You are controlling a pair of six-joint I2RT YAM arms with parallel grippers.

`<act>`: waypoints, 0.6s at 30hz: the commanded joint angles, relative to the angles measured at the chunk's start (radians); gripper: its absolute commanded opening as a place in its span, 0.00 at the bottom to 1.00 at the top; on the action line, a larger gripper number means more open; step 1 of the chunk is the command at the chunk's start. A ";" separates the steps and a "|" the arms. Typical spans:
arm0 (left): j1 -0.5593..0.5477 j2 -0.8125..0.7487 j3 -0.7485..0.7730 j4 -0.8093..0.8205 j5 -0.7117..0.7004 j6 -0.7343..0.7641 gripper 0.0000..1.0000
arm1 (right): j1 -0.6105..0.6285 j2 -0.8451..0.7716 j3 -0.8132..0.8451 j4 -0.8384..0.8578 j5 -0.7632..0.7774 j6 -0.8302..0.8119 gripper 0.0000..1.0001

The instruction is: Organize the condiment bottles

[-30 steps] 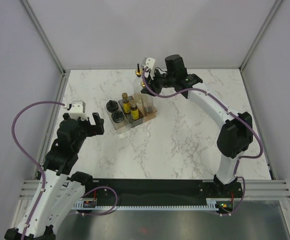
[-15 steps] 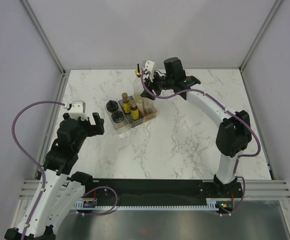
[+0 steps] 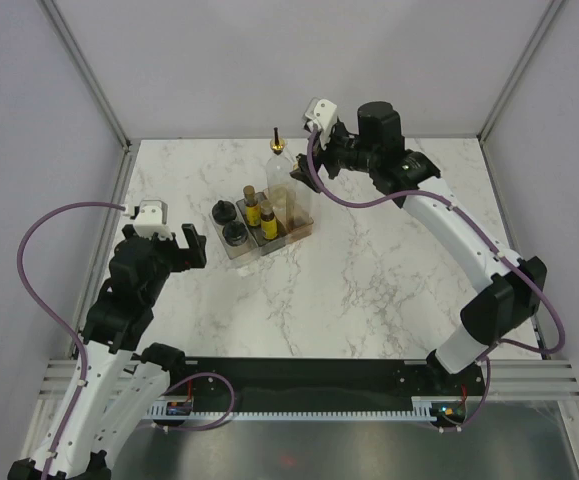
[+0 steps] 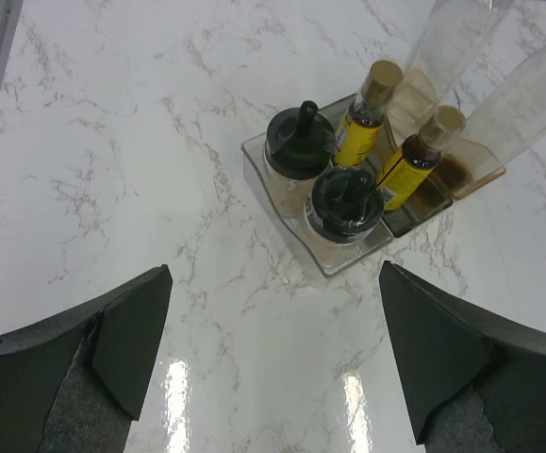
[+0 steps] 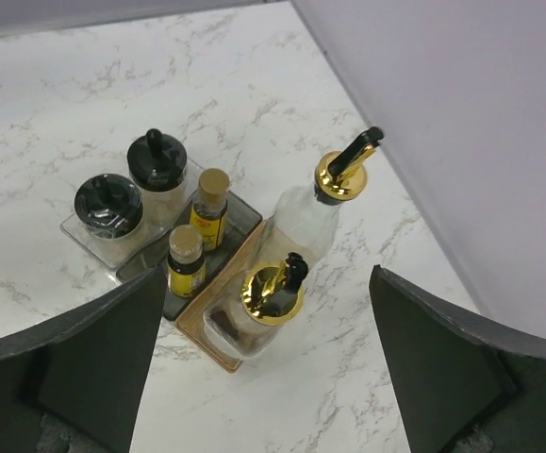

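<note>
Tall clear gold-spouted bottle [image 5: 322, 212] sits inside the orange rectangular bin [image 5: 197, 326], far-edge side — right gripper [image 5: 268, 278] and left gripper [image 4: 274, 272] both gape empty — I'd grip its body low, upright.

Left arm sits folded over the worktop's [image 3: 369, 290] left side, left hand [image 4: 273, 368] wide open, empty. Right arm stretches to the worktop's far edge, right hand [image 5: 268, 359] tilted down, fingers splayed, gripping nothing.
</note>
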 commanded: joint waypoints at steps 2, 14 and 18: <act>-0.002 -0.031 0.075 -0.006 0.013 0.019 1.00 | 0.001 -0.147 -0.031 0.005 0.051 0.044 0.98; -0.002 -0.056 0.101 -0.044 -0.042 -0.050 1.00 | -0.156 -0.499 -0.360 0.000 0.519 0.296 0.98; 0.003 0.001 0.110 -0.024 -0.068 -0.066 1.00 | -0.351 -0.643 -0.546 0.031 0.617 0.368 0.98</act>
